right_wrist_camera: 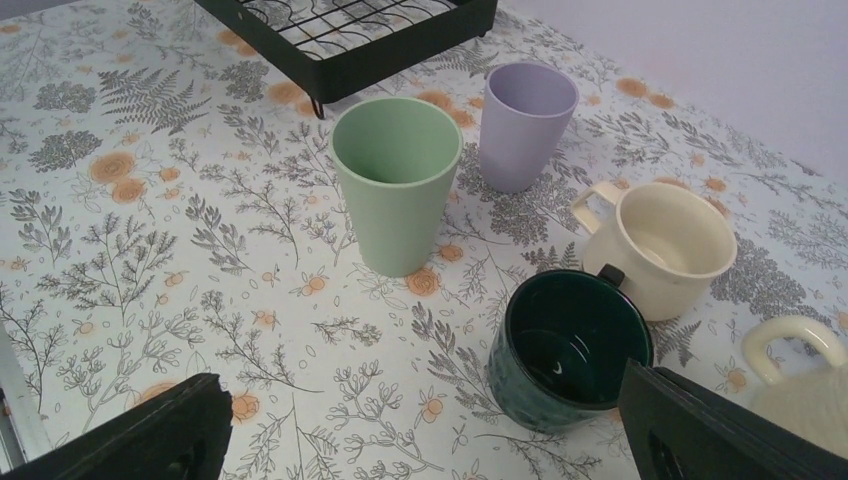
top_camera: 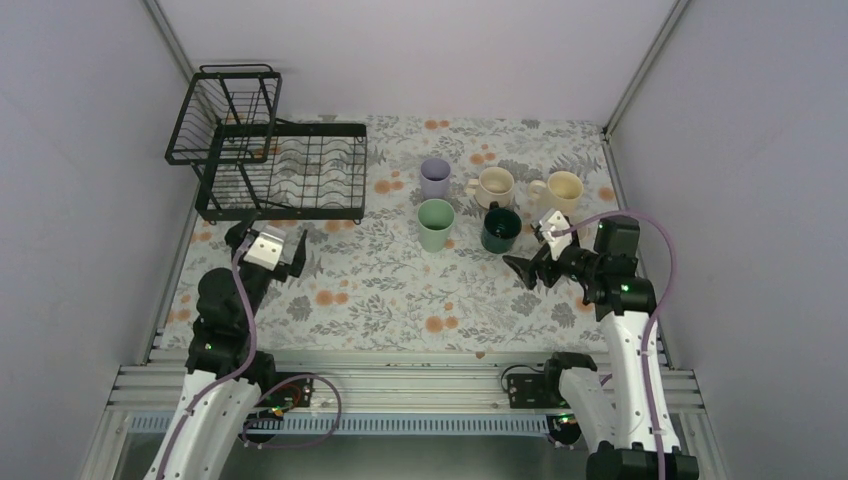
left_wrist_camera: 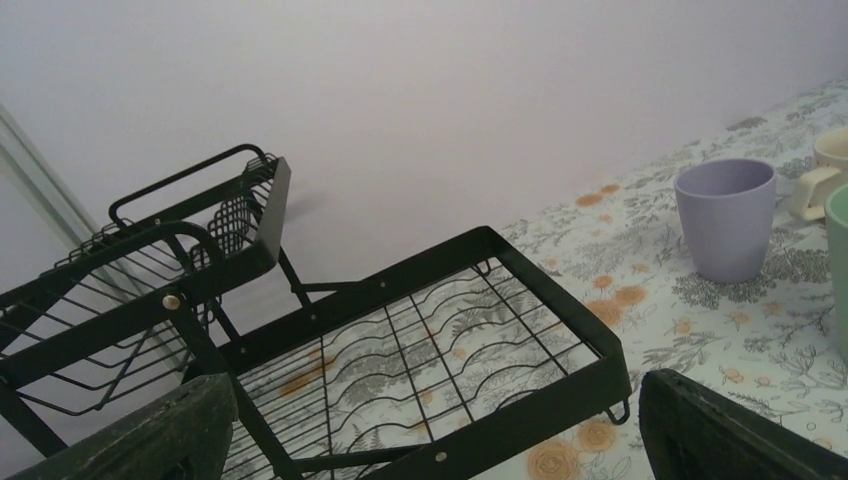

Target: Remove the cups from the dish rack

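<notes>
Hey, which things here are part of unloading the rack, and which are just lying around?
Job: dish rack, lavender cup, mint cup, teal mug, cream mug, second cream mug.
Just there: floral table cover, metal base rail.

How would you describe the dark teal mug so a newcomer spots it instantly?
Start at the black dish rack at far left; five cups stand to its right. In the nearer row, right of the mint-green tumbler, sits the dark teal mug. It is the only dark cup among pale ones.
</notes>
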`<act>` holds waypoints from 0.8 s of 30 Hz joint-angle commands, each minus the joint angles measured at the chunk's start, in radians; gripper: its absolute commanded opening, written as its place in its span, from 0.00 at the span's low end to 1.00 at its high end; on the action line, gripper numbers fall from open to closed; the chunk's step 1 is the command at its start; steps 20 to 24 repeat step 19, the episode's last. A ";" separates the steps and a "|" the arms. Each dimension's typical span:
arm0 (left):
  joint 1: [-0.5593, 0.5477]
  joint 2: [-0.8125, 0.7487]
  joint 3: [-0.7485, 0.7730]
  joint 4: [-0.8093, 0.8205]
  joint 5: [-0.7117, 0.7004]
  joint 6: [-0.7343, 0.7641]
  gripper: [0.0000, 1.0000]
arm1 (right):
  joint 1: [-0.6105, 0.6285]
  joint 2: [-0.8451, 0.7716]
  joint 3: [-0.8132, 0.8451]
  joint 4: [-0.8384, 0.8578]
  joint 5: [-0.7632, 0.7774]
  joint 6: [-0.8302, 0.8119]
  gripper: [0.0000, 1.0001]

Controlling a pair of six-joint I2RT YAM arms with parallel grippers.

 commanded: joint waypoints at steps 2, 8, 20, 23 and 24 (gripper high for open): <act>0.005 -0.023 -0.005 0.005 -0.020 -0.048 1.00 | 0.000 0.005 -0.009 0.035 -0.044 -0.036 1.00; 0.005 -0.018 -0.013 0.004 -0.009 -0.053 1.00 | 0.001 0.005 -0.017 0.044 -0.030 -0.026 1.00; 0.005 -0.010 -0.012 0.015 -0.048 -0.060 1.00 | 0.001 0.005 -0.021 0.046 -0.024 -0.021 1.00; 0.005 -0.010 -0.012 0.015 -0.048 -0.060 1.00 | 0.001 0.005 -0.021 0.046 -0.024 -0.021 1.00; 0.005 -0.010 -0.012 0.015 -0.048 -0.060 1.00 | 0.001 0.005 -0.021 0.046 -0.024 -0.021 1.00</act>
